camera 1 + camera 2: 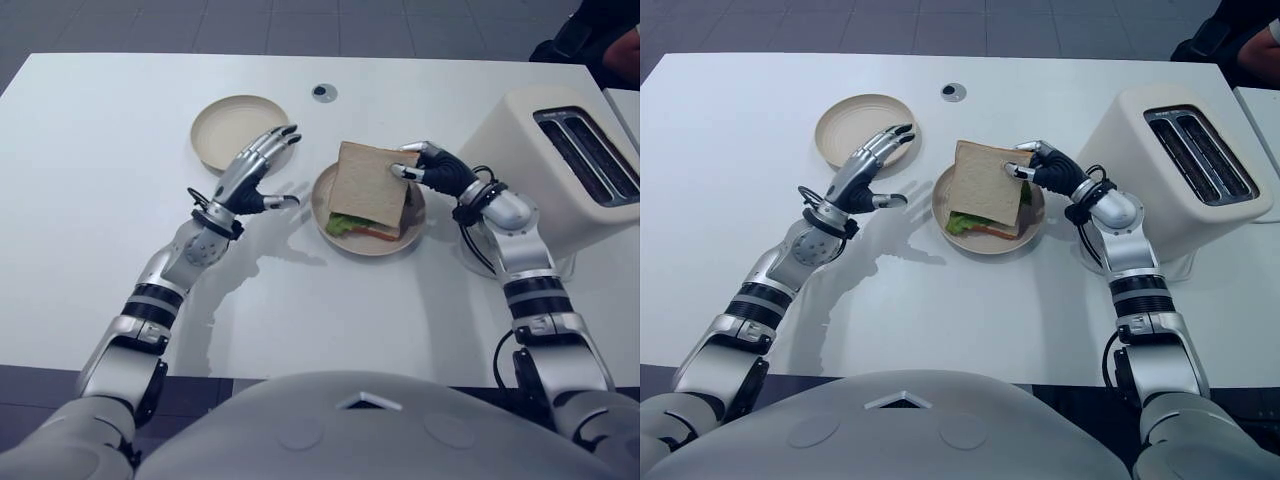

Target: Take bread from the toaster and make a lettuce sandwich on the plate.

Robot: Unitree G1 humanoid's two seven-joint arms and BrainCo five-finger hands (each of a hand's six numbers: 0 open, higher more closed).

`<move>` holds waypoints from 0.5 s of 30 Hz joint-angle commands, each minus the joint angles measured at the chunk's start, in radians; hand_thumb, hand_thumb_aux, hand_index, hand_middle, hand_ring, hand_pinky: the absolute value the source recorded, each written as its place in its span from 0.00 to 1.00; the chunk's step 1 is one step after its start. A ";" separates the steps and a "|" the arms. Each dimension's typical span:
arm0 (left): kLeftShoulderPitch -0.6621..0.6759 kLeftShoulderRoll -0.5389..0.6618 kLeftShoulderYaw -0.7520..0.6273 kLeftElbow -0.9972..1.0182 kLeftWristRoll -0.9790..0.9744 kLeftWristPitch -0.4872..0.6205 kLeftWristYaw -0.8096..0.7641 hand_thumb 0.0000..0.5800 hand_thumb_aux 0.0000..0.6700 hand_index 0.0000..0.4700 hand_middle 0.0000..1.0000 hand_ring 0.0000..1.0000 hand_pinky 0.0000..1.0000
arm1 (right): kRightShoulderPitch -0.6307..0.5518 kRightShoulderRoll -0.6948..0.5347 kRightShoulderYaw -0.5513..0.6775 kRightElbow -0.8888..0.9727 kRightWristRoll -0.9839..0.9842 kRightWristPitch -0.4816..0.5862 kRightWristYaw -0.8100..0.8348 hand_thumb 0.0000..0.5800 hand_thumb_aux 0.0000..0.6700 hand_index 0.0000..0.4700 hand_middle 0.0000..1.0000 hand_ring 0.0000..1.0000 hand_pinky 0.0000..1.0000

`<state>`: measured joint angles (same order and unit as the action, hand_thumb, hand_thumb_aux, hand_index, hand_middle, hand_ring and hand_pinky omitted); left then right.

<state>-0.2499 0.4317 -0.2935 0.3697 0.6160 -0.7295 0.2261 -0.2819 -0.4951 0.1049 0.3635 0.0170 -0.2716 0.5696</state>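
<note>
The left hand moves open and empty beside the plate, likely toward the sandwich. The right hand pinches the top slice, tilted over lettuce and the lower slice, apparently to lay it flat. Farther back sits a spare plate, and to the right the toaster.

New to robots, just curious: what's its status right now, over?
Right hand gripping top bread slice, tilted over lettuce on plate. Left hand open, empty. Spare dish beyond left hand, clear of plate.
</note>
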 commanded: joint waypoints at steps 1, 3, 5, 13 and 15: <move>-0.014 0.018 -0.073 -0.028 0.092 -0.040 -0.042 0.00 0.00 0.00 0.00 0.00 0.00 | -0.036 -0.009 0.055 0.114 -0.117 -0.052 -0.024 1.00 1.00 1.00 1.00 1.00 1.00; -0.033 0.017 -0.136 -0.015 0.148 -0.068 -0.076 0.02 0.01 0.01 0.00 0.00 0.00 | -0.055 -0.009 0.065 0.173 -0.155 -0.081 -0.053 1.00 1.00 1.00 1.00 1.00 1.00; -0.051 0.007 -0.204 0.044 0.165 -0.077 -0.151 0.08 0.04 0.04 0.00 0.00 0.00 | -0.061 -0.009 0.062 0.198 -0.171 -0.106 -0.079 1.00 1.00 1.00 1.00 1.00 1.00; -0.075 0.027 -0.313 0.216 0.179 -0.026 -0.285 0.20 0.11 0.11 0.00 0.00 0.00 | -0.061 0.000 0.036 0.175 -0.200 -0.162 -0.167 1.00 1.00 1.00 1.00 1.00 1.00; -0.066 0.041 -0.307 0.205 0.155 -0.032 -0.285 0.29 0.16 0.16 0.00 0.00 0.00 | -0.057 -0.010 0.015 0.148 -0.260 -0.201 -0.281 0.00 0.00 0.00 0.00 0.00 0.00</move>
<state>-0.3822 0.4304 -0.5587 0.5082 0.7338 -0.8024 0.0364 -0.3386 -0.4988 0.1458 0.5473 -0.1995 -0.4285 0.3748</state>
